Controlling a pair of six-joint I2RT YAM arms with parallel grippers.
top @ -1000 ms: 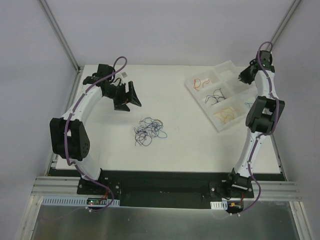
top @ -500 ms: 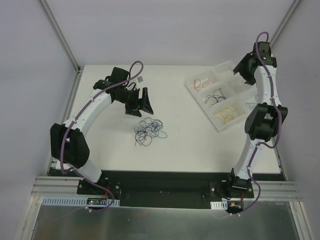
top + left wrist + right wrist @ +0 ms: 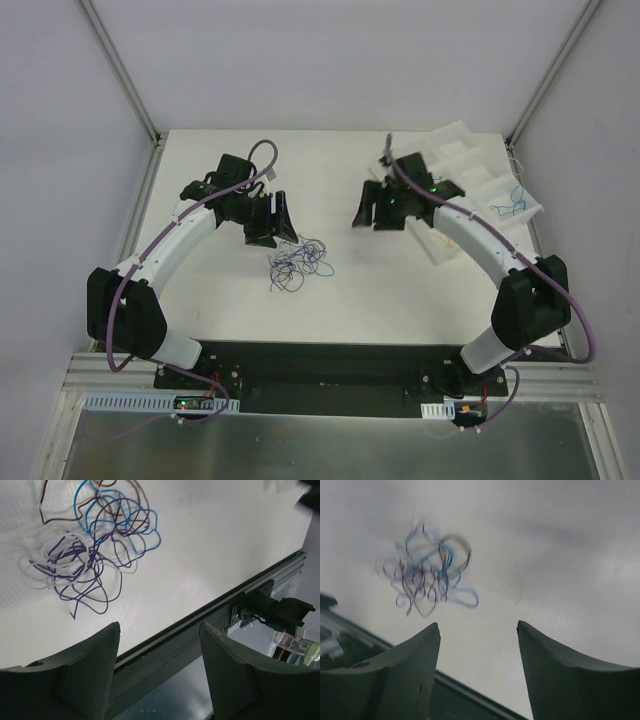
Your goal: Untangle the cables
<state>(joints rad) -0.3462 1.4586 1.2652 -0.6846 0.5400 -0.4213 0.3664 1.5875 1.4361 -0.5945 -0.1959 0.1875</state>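
Cables point(image 3: 297, 262) pictured in one loose clump near the middle of the white counter point(image 3: 420, 300), between two robot arms. Thin, limp strands in light blue, violet, white and brown, looped through one another. Formed a roughly round heap, showed no clear long axis, and trailed a stray end or two toward the near left.

Left gripper point(image 3: 275, 225) poised just beyond the clump's far-left edge, spread wide and holding nothing. Seen through its own wrist camera, Left gripper point(image 3: 159, 645) pointed with the Cables point(image 3: 95, 555) close ahead.

Right gripper point(image 3: 368, 212) likewise spread and empty, set well off to the clump's far right. Caught the Cables point(image 3: 427, 580) only small and blurred from its wrist.

Judged nearer, and better placed for a first pinch: the left arm.

Behind the right arm, a white plastic compartment tray point(image 3: 452, 135) with one blue wire point(image 3: 513, 200) loose in a right-hand section. Matte counter, hard dark fingers, springy curls judged likely to snag.
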